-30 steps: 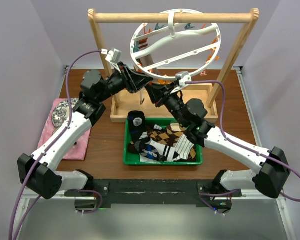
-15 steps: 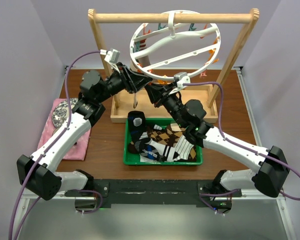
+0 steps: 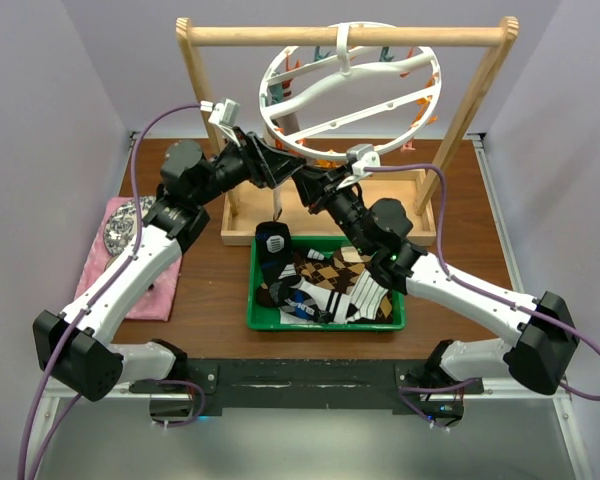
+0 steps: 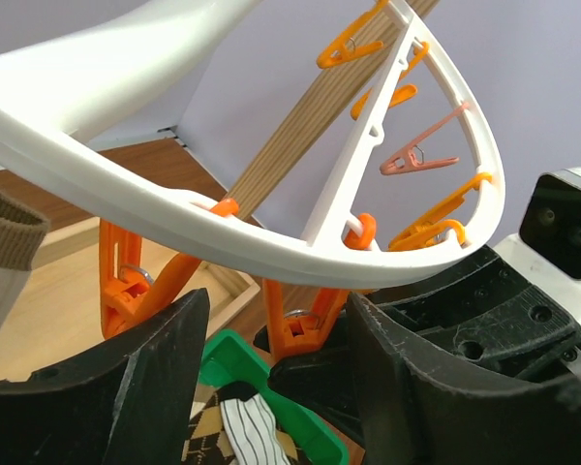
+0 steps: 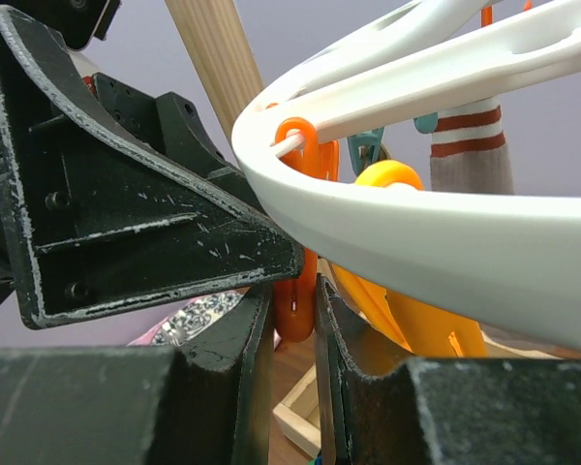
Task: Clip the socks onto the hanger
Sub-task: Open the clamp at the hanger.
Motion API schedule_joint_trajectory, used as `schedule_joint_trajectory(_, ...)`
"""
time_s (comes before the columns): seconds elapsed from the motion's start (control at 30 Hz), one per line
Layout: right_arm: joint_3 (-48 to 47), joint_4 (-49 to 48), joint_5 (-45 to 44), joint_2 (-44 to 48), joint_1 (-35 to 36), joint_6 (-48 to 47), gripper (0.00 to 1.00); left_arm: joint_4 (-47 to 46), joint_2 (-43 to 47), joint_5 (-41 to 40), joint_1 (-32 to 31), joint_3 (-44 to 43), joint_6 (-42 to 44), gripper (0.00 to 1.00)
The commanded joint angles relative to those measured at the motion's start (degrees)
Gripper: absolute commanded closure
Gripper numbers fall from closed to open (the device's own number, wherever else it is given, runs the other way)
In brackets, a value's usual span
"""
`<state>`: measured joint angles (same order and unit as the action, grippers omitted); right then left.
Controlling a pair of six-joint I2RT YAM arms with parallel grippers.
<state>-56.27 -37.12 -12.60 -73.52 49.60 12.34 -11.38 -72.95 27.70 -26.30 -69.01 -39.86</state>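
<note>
The white ring hanger (image 3: pixel 315 84) hangs from the wooden bar, with orange and teal pegs round its rim. My right gripper (image 3: pixel 305 185) is below the near rim, shut on an orange peg (image 5: pixel 295 300). From the left, my left gripper (image 3: pixel 285 165) stands open with its jaws apart on either side of that peg (image 4: pixel 305 325) and nothing between its pads. Several patterned socks (image 3: pixel 325 280) lie in the green tray (image 3: pixel 255 320). A sock with a brown cuff (image 4: pixel 0 242) shows at the left edge of the left wrist view. A red-striped sock (image 5: pixel 470 155) hangs on the far side.
The wooden frame (image 3: pixel 195 90) stands on a shallow wooden base (image 3: pixel 240 225) behind the tray. A pink cloth (image 3: pixel 130 270) with a patterned item lies at the left. Both arms cross close together under the ring, and a thin pale strip (image 3: pixel 277 208) hangs below them.
My left gripper's jaws have spread apart. The right gripper has kept its pinch on the orange peg. The thin strip under the grippers has shifted slightly.
</note>
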Motion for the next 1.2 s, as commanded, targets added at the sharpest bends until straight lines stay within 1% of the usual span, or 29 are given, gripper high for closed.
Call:
schedule_joint_trajectory(0.0, -3.0, -1.3, -1.7, -0.3, 0.0, -2.0, 1.00, 0.1, 1.6, -1.1, 0.5, -2.9, 0.9, 0.37)
schedule_joint_trajectory(0.2, -3.5, -0.1, -2.1, -0.8, 0.0, -3.5, 1.00, 0.1, 1.8, -1.2, 0.7, -4.0, 0.9, 0.38)
schedule_joint_trajectory(0.37, -4.0, 0.3, -1.9, -1.4, 0.0, -3.7, 1.00, -0.8, 1.2, -1.2, 0.7, -4.0, 0.7, 0.41)
schedule_joint_trajectory(0.47, -3.9, 0.5, -1.6, -1.4, 0.0, -3.7, 1.00, -1.8, 1.0, -1.0, 0.7, -3.8, 0.6, 0.46)
schedule_joint_trajectory(0.5, -4.0, 0.5, -1.7, -1.4, 0.0, -3.6, 1.00, -2.1, 0.9, -1.0, 0.7, -3.7, 0.4, 0.51)
schedule_joint_trajectory(0.53, -3.8, 0.6, -1.6, -1.5, -0.1, -3.6, 1.00, -2.6, 0.8, -1.0, 0.7, -3.6, 0.4, 0.53)
schedule_joint_trajectory(0.67, -3.7, 0.7, -1.5, -1.4, 0.0, -3.5, 1.00, -3.5, 0.8, -0.9, 0.7, -3.3, 1.0, 0.58)
schedule_joint_trajectory(0.83, -3.8, 0.6, -1.2, -1.6, 0.0, -3.2, 1.00, -5.1, 0.7, -0.6, 0.7, -2.5, 0.7, 0.60)
schedule_joint_trajectory(0.93, -3.8, 1.0, -1.0, -1.6, -0.1, -3.0, 1.00, -5.6, 0.8, -0.4, 0.8, -2.4, 1.4, 0.64)
schedule_joint_trajectory(1.1, -3.7, 1.7, -0.5, -1.5, 0.0, -2.8, 1.00, -5.8, 0.9, 0.0, 0.7, -2.3, 2.2, 0.79)
schedule_joint_trajectory(1.13, -3.7, 2.3, -0.5, -1.5, 0.0, -2.8, 0.98, -5.5, 0.9, 0.0, 0.7, -2.2, 2.3, 0.81)
schedule_joint_trajectory(1.17, -3.7, 2.6, -0.5, -1.3, 0.0, -2.9, 0.98, -5.5, 1.0, 0.1, 0.7, -2.2, 2.5, 0.88)
